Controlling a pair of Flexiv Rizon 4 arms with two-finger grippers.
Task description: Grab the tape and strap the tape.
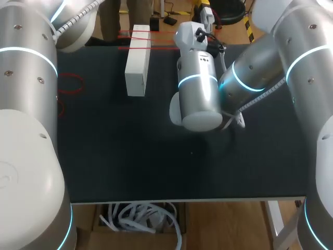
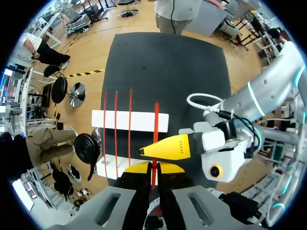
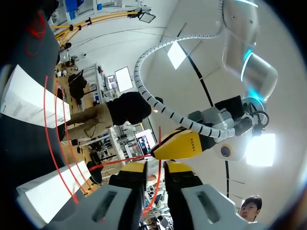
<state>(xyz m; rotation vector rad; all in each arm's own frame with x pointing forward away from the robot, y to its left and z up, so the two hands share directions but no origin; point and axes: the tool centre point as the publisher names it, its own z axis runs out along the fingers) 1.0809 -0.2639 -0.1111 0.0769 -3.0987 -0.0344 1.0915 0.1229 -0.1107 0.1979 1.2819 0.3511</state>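
On the far half of the desk (image 1: 156, 156), in the head view, a white block (image 1: 138, 65) lies lengthwise. Red tape (image 1: 136, 48) runs across its far end in thin strands. More red loops (image 1: 70, 83) lie at the desk's left edge. The right arm (image 1: 197, 88) comes in from the right and reaches to the far middle, just right of the block. The left arm (image 1: 26, 104) fills the left side. Neither claw shows clearly here.

In the left wrist view, the left claw (image 2: 153, 168) has its yellow tips drawn close together, pinching one red strand (image 2: 156, 129) that runs straight ahead from between them. The right claw (image 2: 160, 148) points in from the side, its yellow tip just ahead of the left claw's tips and at the same strand. The strand crosses the block ahead of the claw. Three further strands (image 2: 116, 129) cross both that block and a second block (image 2: 108, 167) beside the claw.

In the right wrist view, the right claw (image 3: 156, 168) is partly open, with a red strand passing loosely between its tips. The left claw's yellow tip sits just ahead of it. Off to one side, other strands (image 3: 49, 139) arc over the two blocks.
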